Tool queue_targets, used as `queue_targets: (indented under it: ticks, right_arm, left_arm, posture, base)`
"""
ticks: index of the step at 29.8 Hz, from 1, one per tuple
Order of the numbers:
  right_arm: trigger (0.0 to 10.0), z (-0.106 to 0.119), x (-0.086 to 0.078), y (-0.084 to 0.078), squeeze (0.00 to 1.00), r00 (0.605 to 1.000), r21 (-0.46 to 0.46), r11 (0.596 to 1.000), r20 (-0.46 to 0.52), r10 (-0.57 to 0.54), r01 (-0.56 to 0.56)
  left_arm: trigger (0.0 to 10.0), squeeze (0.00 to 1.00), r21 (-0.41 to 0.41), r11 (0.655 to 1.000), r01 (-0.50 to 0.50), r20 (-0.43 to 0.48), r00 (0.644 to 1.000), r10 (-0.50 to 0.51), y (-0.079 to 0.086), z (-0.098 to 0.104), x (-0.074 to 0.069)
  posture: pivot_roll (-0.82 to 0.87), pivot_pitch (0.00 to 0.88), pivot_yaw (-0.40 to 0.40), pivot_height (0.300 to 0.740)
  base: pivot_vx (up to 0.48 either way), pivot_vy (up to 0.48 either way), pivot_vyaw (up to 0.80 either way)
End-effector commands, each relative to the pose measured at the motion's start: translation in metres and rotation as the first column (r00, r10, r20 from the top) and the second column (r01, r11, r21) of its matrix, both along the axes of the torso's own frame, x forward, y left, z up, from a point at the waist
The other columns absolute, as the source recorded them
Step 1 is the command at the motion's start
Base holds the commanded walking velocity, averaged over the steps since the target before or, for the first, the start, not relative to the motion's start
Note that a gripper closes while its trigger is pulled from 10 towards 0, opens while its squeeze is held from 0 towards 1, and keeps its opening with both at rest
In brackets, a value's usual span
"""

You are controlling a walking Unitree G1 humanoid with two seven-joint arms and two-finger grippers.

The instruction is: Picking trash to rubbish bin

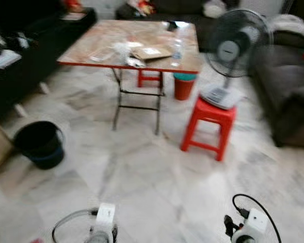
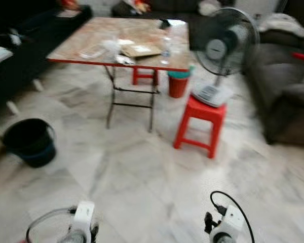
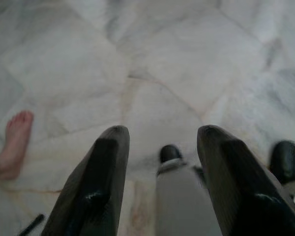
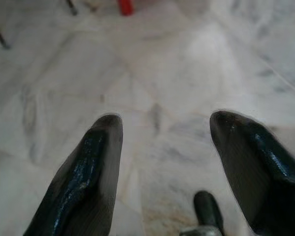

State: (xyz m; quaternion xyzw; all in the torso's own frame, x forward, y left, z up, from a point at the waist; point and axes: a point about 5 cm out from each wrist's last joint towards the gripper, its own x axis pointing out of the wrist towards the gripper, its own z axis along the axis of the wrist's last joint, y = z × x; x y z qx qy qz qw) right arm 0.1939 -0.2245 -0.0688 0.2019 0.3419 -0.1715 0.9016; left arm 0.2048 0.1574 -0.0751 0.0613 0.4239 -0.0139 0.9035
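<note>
Both my end effectors — left (image 3: 160,142) and right (image 4: 164,132) — hang spread and empty over the floor. Trash (image 1: 149,52) lies on the surface (image 1: 96,43) at 12 o'clock, the bin (image 1: 39,143) at 10. Walking blurs everything — I might clip the stool (image 1: 207,126) and topple the fan (image 1: 233,45).

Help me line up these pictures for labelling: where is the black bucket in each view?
Left eye view: the black bucket stands on the floor at the left edge, below and left of the table.
Right eye view: at the far left, at mid-height.
Left wrist view: not in it.
Right wrist view: not in it.
Shared landmark: the red stool carrying the fan.
</note>
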Motion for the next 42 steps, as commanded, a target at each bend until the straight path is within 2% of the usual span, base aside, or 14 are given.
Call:
queue_targets:
  ticks: [1, 7, 15, 28, 31, 33, 34, 35, 36, 37, 39, 40, 41, 42]
  right_arm:
    - [10.0, -0.001, -0.003, -0.001, 0.0, 1.0, 0.005, 1.0, -0.008, -0.016, 0.016]
    - [10.0, -0.001, -0.003, -0.001, 0.0, 1.0, -0.004, 1.0, -0.011, 0.006, -0.006]
    - [10.0, -0.001, -0.002, 0.0, 0.0, 1.0, -0.007, 1.0, -0.012, 0.008, -0.008]
    - [10.0, -0.001, -0.002, 0.001, 0.0, 1.0, -0.003, 1.0, -0.013, 0.009, -0.009]
    - [10.0, 0.0, -0.001, -0.002, 0.0, 0.999, -0.048, 0.999, -0.022, 0.023, -0.024]
    - [10.0, 0.001, 0.0, -0.006, 0.0, 0.99, -0.187, 0.973, -0.078, 0.121, -0.134]
    - [10.0, 0.0, -0.002, -0.007, 0.0, 0.954, -0.311, 0.906, -0.177, 0.24, -0.286]
    - [10.0, -0.001, -0.003, -0.007, 0.0, 0.934, -0.348, 0.872, -0.219, 0.282, -0.345]
    - [10.0, -0.003, -0.006, -0.008, 0.0, 0.895, -0.398, 0.808, -0.293, 0.338, -0.435]
    - [10.0, -0.004, -0.008, -0.009, 0.0, 0.876, -0.416, 0.778, -0.326, 0.356, -0.471]
    - [10.0, -0.004, -0.009, -0.009, 0.0, 0.86, -0.429, 0.753, -0.354, 0.368, -0.499]
    - [10.0, -0.004, -0.009, -0.009, 0.0, 0.86, -0.429, 0.753, -0.354, 0.368, -0.499]
    - [10.0, -0.005, -0.01, -0.009, 0.0, 0.858, -0.423, 0.755, -0.356, 0.37, -0.501]
    - [10.0, -0.007, -0.013, -0.007, 0.0, 0.868, -0.392, 0.785, -0.344, 0.359, -0.48]
  left_arm:
    - [10.0, 0.0, -0.003, 1.0, -0.009, -0.013, 1.0, 0.009, -0.001, -0.001, -0.001]
    - [10.0, 0.0, -0.003, 1.0, -0.011, -0.016, 1.0, 0.011, 0.0, -0.001, -0.001]
    - [10.0, 0.0, -0.002, 1.0, -0.013, -0.023, 1.0, 0.013, 0.001, -0.002, -0.003]
    - [10.0, 0.0, -0.004, 1.0, -0.013, -0.021, 1.0, 0.013, 0.001, -0.002, -0.002]
    - [10.0, 0.0, -0.004, 1.0, -0.012, -0.026, 1.0, 0.012, 0.001, -0.002, -0.003]
    - [10.0, 0.0, -0.005, 1.0, -0.013, -0.027, 1.0, 0.012, 0.001, -0.002, -0.004]
    - [10.0, 0.0, -0.005, 1.0, -0.012, -0.028, 1.0, 0.011, 0.001, -0.002, -0.004]
    - [10.0, 0.0, -0.006, 1.0, -0.011, -0.029, 1.0, 0.011, 0.001, -0.002, -0.004]
    - [10.0, 0.0, -0.006, 1.0, -0.01, -0.029, 1.0, 0.01, 0.0, -0.002, -0.004]
    - [10.0, 0.0, -0.006, 1.0, -0.01, -0.03, 1.0, 0.01, 0.0, -0.002, -0.004]
    - [10.0, 0.0, -0.006, 1.0, -0.01, -0.03, 1.0, 0.009, 0.0, -0.002, -0.004]
    - [10.0, 0.0, -0.007, 1.0, -0.01, -0.03, 1.0, 0.009, 0.0, -0.002, -0.004]
    - [10.0, 0.0, -0.007, 1.0, -0.01, -0.03, 1.0, 0.01, 0.0, -0.002, -0.004]
    - [10.0, 0.0, -0.01, 1.0, -0.012, -0.029, 1.0, 0.011, -0.001, -0.002, -0.003]
  posture:
    - [-0.13, 0.034, -0.007, 0.74]
    - [-0.13, 0.034, -0.007, 0.74]
    - [-0.13, 0.037, -0.007, 0.74]
    - [-0.12, 0.034, -0.006, 0.74]
    - [-0.12, 0.032, -0.005, 0.74]
    - [-0.12, 0.032, -0.006, 0.74]
    - [-0.12, 0.031, -0.005, 0.74]
    - [-0.12, 0.031, -0.005, 0.74]
    - [-0.12, 0.03, -0.006, 0.74]
    - [-0.12, 0.03, -0.006, 0.74]
    - [-0.12, 0.03, -0.006, 0.74]
    - [-0.12, 0.03, -0.006, 0.74]
    - [-0.12, 0.031, -0.007, 0.74]
    - [-0.12, 0.03, -0.009, 0.74]
  base:
    - [0.398, 0.0, 0.0]
    - [0.399, 0.0, 0.07]
    - [0.397, 0.0, 0.76]
    - [0.398, 0.0, 0.0]
    - [0.395, 0.0, 0.0]
    - [0.394, 0.0, 0.0]
    - [0.394, 0.0, 0.0]
    - [0.394, 0.0, 0.0]
    - [0.39, 0.0, 0.0]
    - [0.39, 0.0, 0.0]
    - [0.39, 0.0, 0.0]
    - [0.39, 0.0, 0.0]
    - [0.386, 0.0, 0.0]
    - [0.39, 0.0, 0.0]
